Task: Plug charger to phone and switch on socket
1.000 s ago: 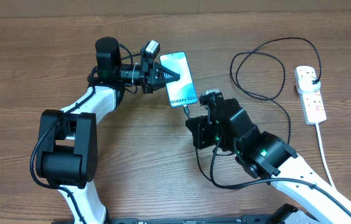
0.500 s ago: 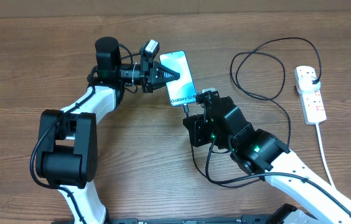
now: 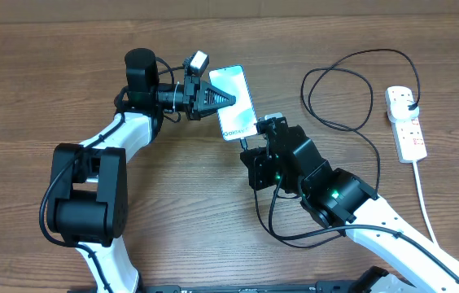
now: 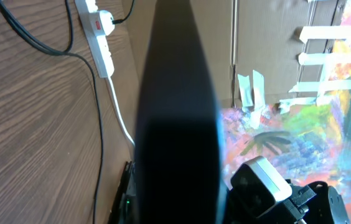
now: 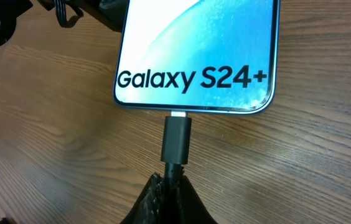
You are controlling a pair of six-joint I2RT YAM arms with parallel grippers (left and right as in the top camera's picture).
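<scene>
The phone has a light-blue screen and is held tilted above the table. My left gripper is shut on its left edge. In the left wrist view the phone is a dark edge-on shape. In the right wrist view the phone reads "Galaxy S24+". My right gripper is shut on the charger just behind its connector. The connector's metal tip meets the port in the phone's bottom edge. The black cable loops to a plug in the white socket at the right.
The socket's white cord runs down the right side toward the table's front. In the left wrist view the socket and a black cable lie on the wood, with colourful paper beyond. Both arms crowd the middle.
My right gripper has moved only slightly with the connector, its tip still at the phone's bottom edge. The left gripper and the phone have barely moved.
</scene>
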